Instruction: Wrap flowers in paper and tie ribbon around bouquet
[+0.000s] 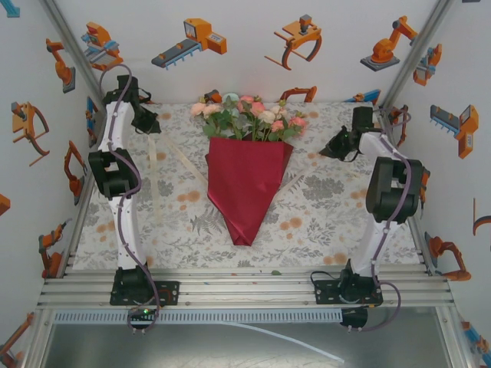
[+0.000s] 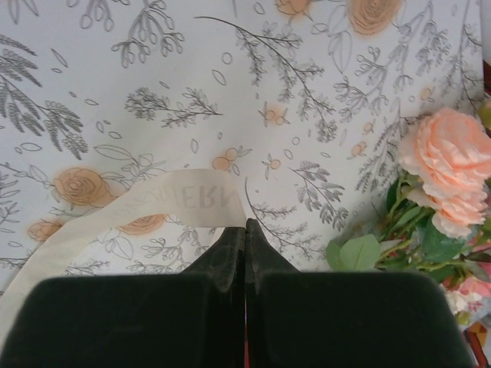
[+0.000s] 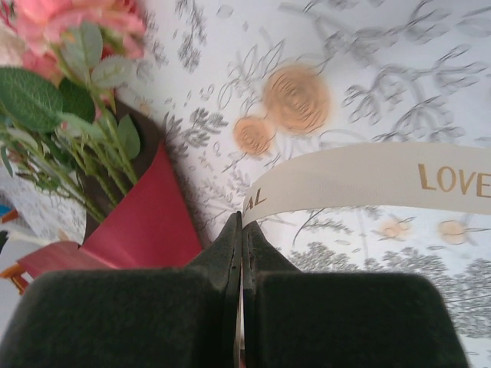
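- Left gripper (image 2: 245, 225), near the far left corner of the tabletop (image 1: 330, 218), is pinched shut on one end of the ribbon (image 2: 115, 222), probably to have that tail ready for tying.
- Mid-tabletop lies the bouquet (image 1: 247, 165). The paper (image 1: 245, 195) is already folded into a cone with its tip toward the near edge. The flowers (image 1: 253, 116) fan out toward the far edge. The ribbon seems to pass beneath the cone.
- Right gripper (image 3: 242, 220), toward the right edge, is clamped on the other ribbon end, lettering up. With the tails held apart on either side, crossing them over the cone looks like the coming step.
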Motion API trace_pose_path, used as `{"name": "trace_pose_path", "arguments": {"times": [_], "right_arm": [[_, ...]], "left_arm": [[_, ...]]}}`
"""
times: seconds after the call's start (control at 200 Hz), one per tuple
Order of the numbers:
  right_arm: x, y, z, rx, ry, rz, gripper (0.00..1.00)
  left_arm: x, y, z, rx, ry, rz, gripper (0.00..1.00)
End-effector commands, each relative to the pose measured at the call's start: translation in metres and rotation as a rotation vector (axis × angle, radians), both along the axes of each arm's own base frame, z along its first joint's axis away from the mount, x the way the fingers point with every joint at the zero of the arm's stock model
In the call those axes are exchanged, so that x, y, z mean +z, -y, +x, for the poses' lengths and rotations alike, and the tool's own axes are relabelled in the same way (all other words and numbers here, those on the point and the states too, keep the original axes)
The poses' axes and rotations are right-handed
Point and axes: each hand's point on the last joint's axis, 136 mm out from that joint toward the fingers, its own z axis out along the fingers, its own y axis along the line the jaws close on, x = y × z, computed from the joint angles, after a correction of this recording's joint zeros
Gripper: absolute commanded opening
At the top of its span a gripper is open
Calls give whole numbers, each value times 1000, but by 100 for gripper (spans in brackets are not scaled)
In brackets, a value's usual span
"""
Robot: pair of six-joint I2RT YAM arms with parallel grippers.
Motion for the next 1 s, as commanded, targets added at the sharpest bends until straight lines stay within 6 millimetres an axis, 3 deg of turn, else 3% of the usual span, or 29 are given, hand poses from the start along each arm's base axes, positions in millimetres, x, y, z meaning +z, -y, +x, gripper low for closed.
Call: {"name": "trace_pose_path", "arguments": {"times": [0.0, 0.115, 0.235, 0.511, 0.711, 0.916, 0.991], "right_arm": [[27, 21, 25, -36, 80, -44, 0], [28, 16, 43, -36, 89, -4, 0], [32, 13, 44, -27, 92, 13, 0], [14, -3, -20, 2, 29, 24, 0], [32, -6, -52, 20, 48, -5, 0], [66, -21, -64, 108, 89, -70, 0], [76, -29, -69, 139, 98, -87, 0]], "left_arm": [[38, -2, 12, -26, 108, -22, 0], [42, -4, 20, -16, 132, -54, 0], [42, 0, 17, -22, 124, -75, 0], [39, 15, -23, -56, 69, -76, 0], [54, 7, -83, -42, 72, -52, 0], [48, -26, -187, 62, -31, 27, 0], [46, -32, -216, 77, -54, 46, 0]]}}
